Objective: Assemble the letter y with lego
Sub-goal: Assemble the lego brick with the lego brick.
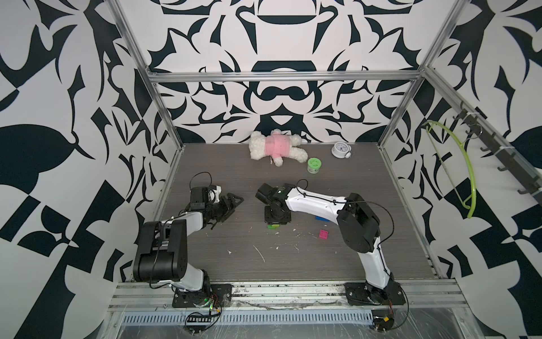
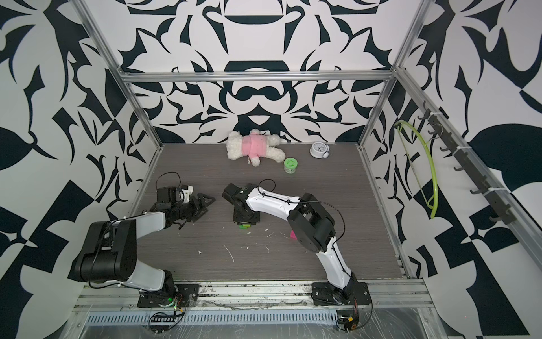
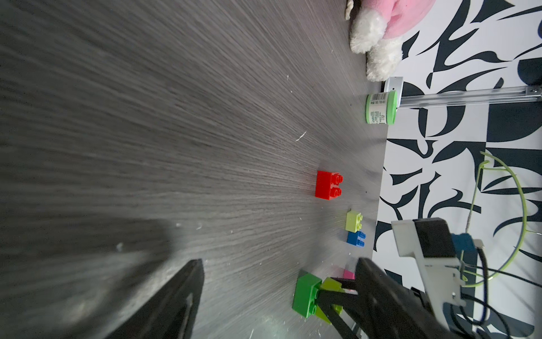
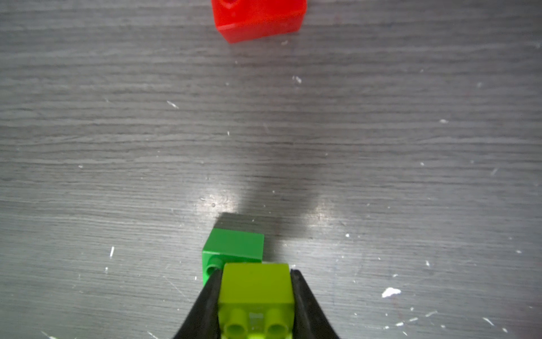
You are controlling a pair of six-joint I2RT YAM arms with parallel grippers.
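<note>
1. The right claw [image 4: 256, 276] is clenched on a yellow-green brick [image 4: 255, 286], which is gripped by two opposite sides with its studs up.
2. That brick is held over part of the studded top of the green brick [image 4: 234, 245], which stands studs up on the desk [image 4: 117, 146]. One green stud is left uncovered beside a finger. Whether the two bricks are pressed together cannot be told.
3. The left claw [image 1: 237, 205] is released, its jaws wide apart with nothing between them. It is held low over the left part of the desk, well apart from the lego.
4. The red brick [image 3: 325, 185] is set alone, studs up, farther toward the back wall than the green brick.
5. A loose yellow-green brick [image 3: 353, 220] and the blue brick [image 3: 355, 239] are placed just beside each other, studs up. In a top view the blue one is largely hidden under the right arm.
6. The pink brick [image 1: 323, 234] is seen alone on the desk, to the right of the held brick.
7. A plush toy [image 1: 275, 146], a green jar [image 1: 314, 165] and a small clock [image 1: 340, 150] are found along the far edge, well apart from the bricks.
</note>
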